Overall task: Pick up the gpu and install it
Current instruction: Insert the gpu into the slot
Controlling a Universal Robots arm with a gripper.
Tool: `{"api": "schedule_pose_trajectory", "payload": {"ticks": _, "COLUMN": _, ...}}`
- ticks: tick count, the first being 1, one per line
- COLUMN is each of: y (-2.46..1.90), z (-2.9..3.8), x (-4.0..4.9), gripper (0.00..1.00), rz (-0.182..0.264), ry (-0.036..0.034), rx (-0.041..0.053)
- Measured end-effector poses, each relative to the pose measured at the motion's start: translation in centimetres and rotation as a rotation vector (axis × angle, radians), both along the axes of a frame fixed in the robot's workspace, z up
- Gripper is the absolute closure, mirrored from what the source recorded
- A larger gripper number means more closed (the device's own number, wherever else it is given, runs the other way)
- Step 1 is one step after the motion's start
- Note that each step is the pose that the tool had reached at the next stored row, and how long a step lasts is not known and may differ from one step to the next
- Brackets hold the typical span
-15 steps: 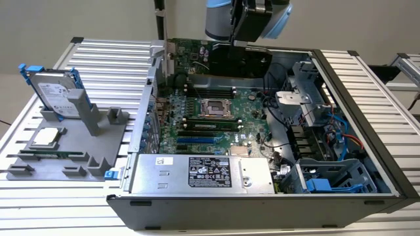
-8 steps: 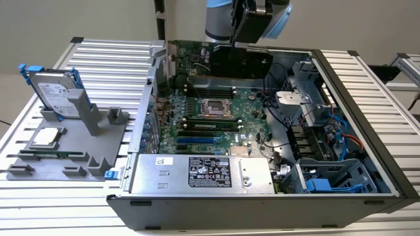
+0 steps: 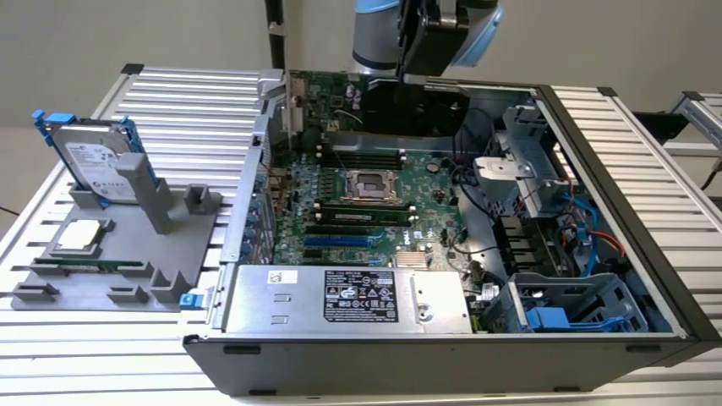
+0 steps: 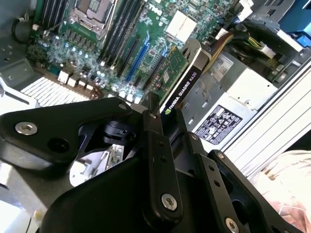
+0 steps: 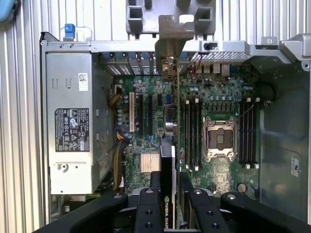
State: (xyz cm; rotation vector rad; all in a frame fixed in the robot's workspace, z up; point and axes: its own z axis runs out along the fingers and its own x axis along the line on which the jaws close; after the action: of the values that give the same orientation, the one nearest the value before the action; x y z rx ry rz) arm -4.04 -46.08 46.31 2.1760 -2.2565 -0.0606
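so the black two-finger gripper [image 5: 170, 193] is clamped on the gpu [image 5: 166, 165], the thin green circuit card with a black cooler block and a silver metal end bracket; in both wrist views the fingers [image 4: 154, 131] squeeze it from either side, card edge-on between them [image 4: 181, 80]; it hangs over the green motherboard [image 5: 221, 92] inside the open dark grey computer case [image 3: 631, 254], lined up along the expansion slots beside the black memory slots, bracket end toward the case's rear wall; can't tell if its bottom edge touches a slot; in the exterior view the arm [image 3: 378, 34] comes down over the far end of the case; the silver power supply box [image 3: 338, 300] sits at the near end; on the exterior view's left, a silver hard drive in a blue frame [image 3: 96, 161] stands in a grey plastic holder tray [image 3: 192, 233] on the ribbed aluminium table [image 3: 181, 101], well apart from the case
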Motion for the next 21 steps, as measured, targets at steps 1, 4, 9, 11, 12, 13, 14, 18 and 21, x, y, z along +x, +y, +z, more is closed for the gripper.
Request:
{"api": "schedule_pose_trajectory", "payload": {"ticks": 1, "y": 0.00, "z": -0.03, "x": 0.00, "gripper": 1.00, "rz": 0.000, "ry": -0.0008, "rx": 0.0001}}
{"api": "schedule_pose_trajectory", "payload": {"ticks": 4, "y": 0.00, "z": -0.05, "x": 0.00, "gripper": 1.00, "rz": 0.000, "ry": -0.0013, "rx": -0.0001}}
{"api": "schedule_pose_trajectory", "payload": {"ticks": 9, "y": 0.00, "z": -0.06, "x": 0.00, "gripper": 1.00, "rz": 0.001, "ry": -0.0013, "rx": 0.0000}}
{"api": "schedule_pose_trajectory", "payload": {"ticks": 11, "y": 0.00, "z": -0.06, "x": 0.00, "gripper": 1.00, "rz": 0.001, "ry": -0.0013, "rx": 0.0000}}
{"api": "schedule_pose_trajectory", "payload": {"ticks": 12, "y": 0.00, "z": -0.06, "x": 0.00, "gripper": 1.00, "rz": 0.001, "ry": -0.0013, "rx": 0.0000}}
{"api": "schedule_pose_trajectory", "payload": {"ticks": 13, "y": 0.00, "z": -0.06, "x": 0.00, "gripper": 1.00, "rz": 0.001, "ry": -0.0013, "rx": 0.0000}}
{"api": "schedule_pose_trajectory", "payload": {"ticks": 14, "y": 0.00, "z": -0.06, "x": 0.00, "gripper": 1.00, "rz": 0.001, "ry": -0.0013, "rx": 0.0000}}
{"api": "schedule_pose_trajectory", "payload": {"ticks": 18, "y": 0.00, "z": -0.27, "x": -0.01, "gripper": 1.00, "rz": 0.000, "ry": -0.0069, "rx": -0.0001}}
{"api": "schedule_pose_trajectory", "payload": {"ticks": 21, "y": 0.00, "z": -0.51, "x": 0.00, "gripper": 1.00, "rz": 0.001, "ry": -0.0183, "rx": -0.0001}}
